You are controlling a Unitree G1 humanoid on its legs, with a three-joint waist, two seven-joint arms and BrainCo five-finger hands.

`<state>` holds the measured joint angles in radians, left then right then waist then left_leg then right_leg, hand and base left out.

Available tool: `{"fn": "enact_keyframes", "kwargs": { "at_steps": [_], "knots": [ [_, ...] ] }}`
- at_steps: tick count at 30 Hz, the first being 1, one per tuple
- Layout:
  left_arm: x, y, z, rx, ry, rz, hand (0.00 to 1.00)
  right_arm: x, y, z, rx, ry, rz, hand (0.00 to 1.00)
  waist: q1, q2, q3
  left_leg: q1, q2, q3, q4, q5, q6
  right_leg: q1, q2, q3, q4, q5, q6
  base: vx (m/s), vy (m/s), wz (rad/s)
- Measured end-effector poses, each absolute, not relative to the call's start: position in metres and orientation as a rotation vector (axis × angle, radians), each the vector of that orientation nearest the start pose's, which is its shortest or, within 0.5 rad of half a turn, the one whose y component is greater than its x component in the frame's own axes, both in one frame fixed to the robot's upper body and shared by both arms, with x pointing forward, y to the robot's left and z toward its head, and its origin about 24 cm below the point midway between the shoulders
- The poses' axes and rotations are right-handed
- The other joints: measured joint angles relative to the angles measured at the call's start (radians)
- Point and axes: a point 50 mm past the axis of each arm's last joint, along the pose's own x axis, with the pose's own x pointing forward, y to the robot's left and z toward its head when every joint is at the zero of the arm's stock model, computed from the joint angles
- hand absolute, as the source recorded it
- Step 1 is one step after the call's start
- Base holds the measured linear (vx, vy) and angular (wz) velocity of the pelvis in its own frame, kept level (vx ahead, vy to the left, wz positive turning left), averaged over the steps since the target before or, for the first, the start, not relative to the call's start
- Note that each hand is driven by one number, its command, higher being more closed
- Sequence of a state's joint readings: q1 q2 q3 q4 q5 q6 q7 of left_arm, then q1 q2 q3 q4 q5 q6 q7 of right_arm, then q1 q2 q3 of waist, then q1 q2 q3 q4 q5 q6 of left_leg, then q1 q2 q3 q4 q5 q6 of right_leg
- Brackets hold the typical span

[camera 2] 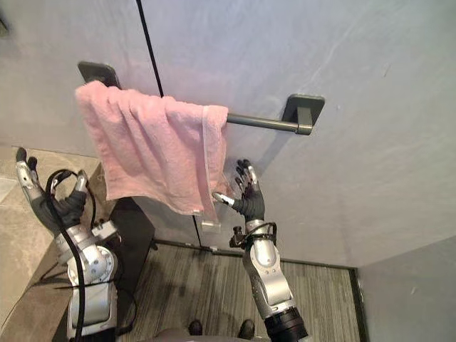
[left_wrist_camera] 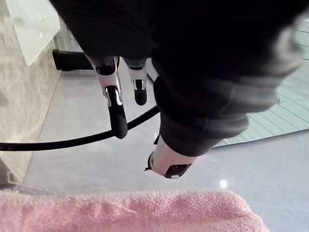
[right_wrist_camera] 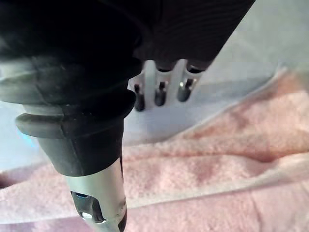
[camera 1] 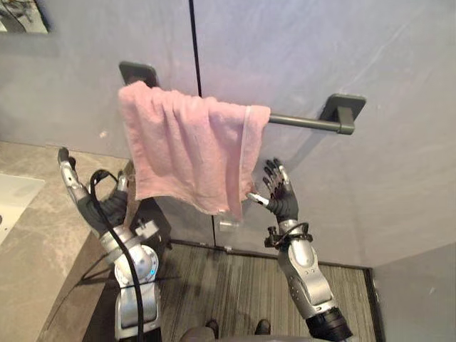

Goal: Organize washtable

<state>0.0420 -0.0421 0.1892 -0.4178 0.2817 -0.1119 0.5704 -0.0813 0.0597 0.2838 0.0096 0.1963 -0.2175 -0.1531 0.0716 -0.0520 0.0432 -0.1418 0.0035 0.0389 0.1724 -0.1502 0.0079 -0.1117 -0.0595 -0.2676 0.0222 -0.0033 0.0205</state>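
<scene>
A pink towel (camera 1: 187, 146) hangs over the left part of a dark towel rail (camera 1: 306, 122) on the grey wall, bunched and drooping lower on its right side. My right hand (camera 1: 279, 191) is raised just right of the towel's lower corner, fingers straight and spread, thumb tip near the towel's edge (camera 1: 246, 192), holding nothing. My left hand (camera 1: 96, 203) is up at the lower left of the towel, apart from it, fingers relaxed and open. In the right wrist view the towel (right_wrist_camera: 231, 159) lies close beyond the fingers (right_wrist_camera: 159, 94).
A beige stone counter (camera 1: 43, 235) with a white basin (camera 1: 13, 196) runs along the left. A dark cabinet side (camera 1: 153, 214) stands below the towel. Striped grey flooring (camera 1: 228, 285) lies beneath. The rail's right half is bare.
</scene>
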Motion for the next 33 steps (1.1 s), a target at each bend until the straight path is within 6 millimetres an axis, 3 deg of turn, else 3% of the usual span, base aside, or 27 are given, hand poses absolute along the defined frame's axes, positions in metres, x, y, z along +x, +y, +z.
{"fn": "enact_keyframes", "kwargs": {
  "at_steps": [6,21,22,33],
  "knots": [
    [0.226,0.208,0.166,0.089,-0.640,0.775,0.00,0.260,-0.065,0.104,0.309,-0.323,0.176,0.00,0.000,0.017,0.031,-0.089,0.004,0.035,0.005,0.017,-0.008,-0.128,-0.008,0.028,0.065,-0.005,-0.007,-0.05,-0.005,-0.14],
    [0.256,0.202,0.174,-0.082,-0.613,0.586,0.00,0.266,-0.056,0.133,0.342,-0.405,0.230,0.00,0.000,0.036,0.078,-0.175,0.013,0.054,0.044,0.016,-0.008,-0.242,-0.016,0.035,0.157,-0.026,-0.023,-0.04,-0.004,-0.03],
    [0.258,0.201,0.173,-0.086,-0.604,0.571,1.00,0.267,-0.054,0.136,0.370,-0.405,0.246,0.00,0.000,0.040,0.080,-0.176,0.014,0.054,0.047,0.016,-0.008,-0.243,-0.016,0.036,0.160,-0.026,-0.023,-0.05,0.002,-0.02],
    [0.268,0.200,0.212,-0.133,-0.739,0.545,1.00,0.270,-0.020,0.175,0.529,-0.480,0.436,0.00,0.020,0.051,0.105,-0.234,0.023,0.064,0.094,0.015,-0.009,-0.293,-0.015,0.040,0.188,-0.024,-0.026,-0.06,0.001,-0.01]
  ]
}}
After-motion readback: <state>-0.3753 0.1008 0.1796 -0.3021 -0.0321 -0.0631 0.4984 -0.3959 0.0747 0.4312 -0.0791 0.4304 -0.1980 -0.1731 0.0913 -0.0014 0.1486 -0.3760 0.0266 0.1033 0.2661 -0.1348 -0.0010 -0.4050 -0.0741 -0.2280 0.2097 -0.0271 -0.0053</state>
